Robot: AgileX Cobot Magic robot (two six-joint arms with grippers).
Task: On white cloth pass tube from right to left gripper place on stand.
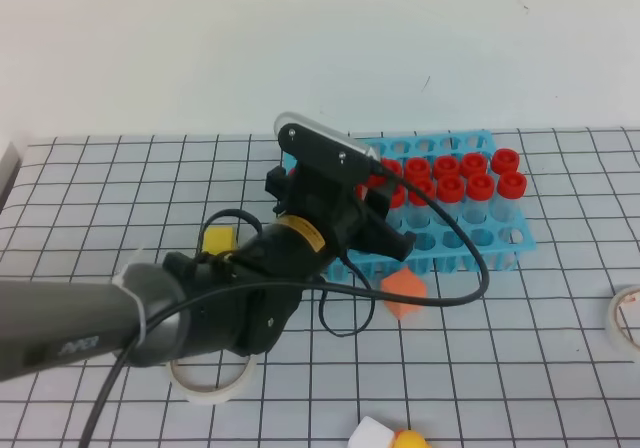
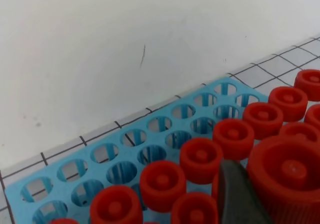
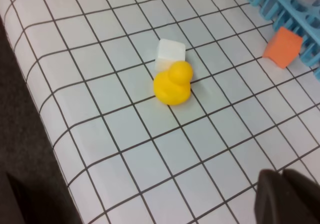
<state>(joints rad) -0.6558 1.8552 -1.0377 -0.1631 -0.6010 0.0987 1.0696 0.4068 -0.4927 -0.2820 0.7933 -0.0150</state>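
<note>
My left gripper (image 1: 378, 200) hovers over the left part of the blue stand (image 1: 505, 240), which rests on the white cloth (image 1: 100, 188). In the left wrist view one black finger (image 2: 240, 196) presses against the big red cap of the tube (image 2: 292, 176), held just above the rack's holes. Several other red-capped tubes (image 1: 470, 183) stand in the rack's rows. My right gripper (image 3: 283, 178) shows only in its own wrist view, shut and empty above the gridded cloth.
An orange cube (image 1: 402, 293) lies in front of the stand and a yellow cube (image 1: 218, 240) beside my left arm. Tape rolls sit at the front left (image 1: 210, 380) and right edge (image 1: 625, 318). A yellow duck (image 3: 172, 86) touches a white cube (image 3: 169, 54).
</note>
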